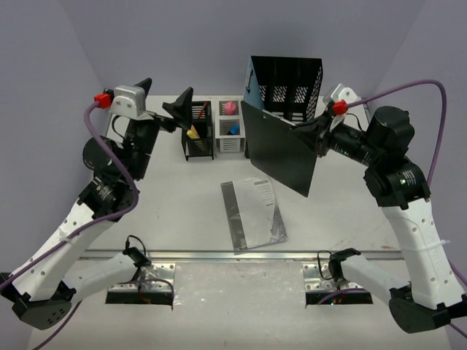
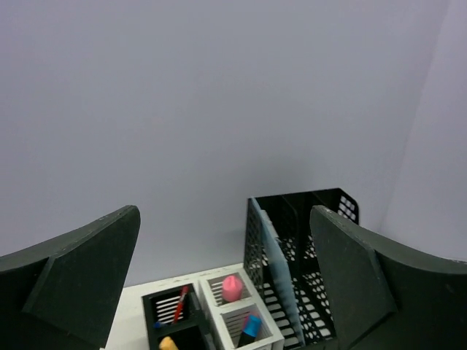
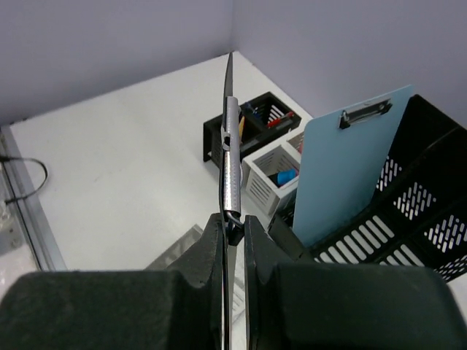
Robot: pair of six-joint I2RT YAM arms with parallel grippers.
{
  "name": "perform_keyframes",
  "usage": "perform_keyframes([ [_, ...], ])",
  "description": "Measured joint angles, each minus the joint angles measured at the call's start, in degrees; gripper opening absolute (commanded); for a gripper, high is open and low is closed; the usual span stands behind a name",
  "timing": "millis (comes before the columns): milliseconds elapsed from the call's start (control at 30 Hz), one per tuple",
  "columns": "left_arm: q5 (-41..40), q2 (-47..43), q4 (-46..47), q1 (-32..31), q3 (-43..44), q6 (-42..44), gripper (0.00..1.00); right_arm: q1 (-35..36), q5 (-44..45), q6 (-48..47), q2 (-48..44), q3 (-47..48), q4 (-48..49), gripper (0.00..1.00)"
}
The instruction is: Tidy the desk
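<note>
Sleeve (image 1: 254, 213), print unreadable, flat by near edge of desk (image 1: 175, 211) spread under both arms; at far edge, rack (image 1: 292, 84) holding blue clipboard (image 3: 350, 168), bin (image 1: 229, 130) and cup (image 1: 198, 142) holding pens (image 2: 179, 305); right gripper (image 3: 233, 226) clamped on black clipboard (image 1: 281, 149), left gripper (image 2: 225, 213) gaping, empty.

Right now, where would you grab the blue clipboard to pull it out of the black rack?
Probably its top edge, beside the metal clip, coming down from above. The blue clipboard stands nearly upright in the black rack, whose low, open front leaves most of its face in view. Jaws astride the thin board, one on each face, could lift it straight up.
</note>
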Motion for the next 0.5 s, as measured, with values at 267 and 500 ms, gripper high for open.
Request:
perform_keyframes([
  [267, -7.9, -7.7, -1.3, 3.2, -7.1, -1.1, 1.0, 0.0, 10.5, 12.3, 0.2, 0.9, 9.1, 0.01],
  [500, -6.5, -11.7, -11.3, 6.5, -13.2, -4.9, 1.0, 0.0, 25.3, 17.6, 3.0, 7.6, 13.9, 0.01],
])
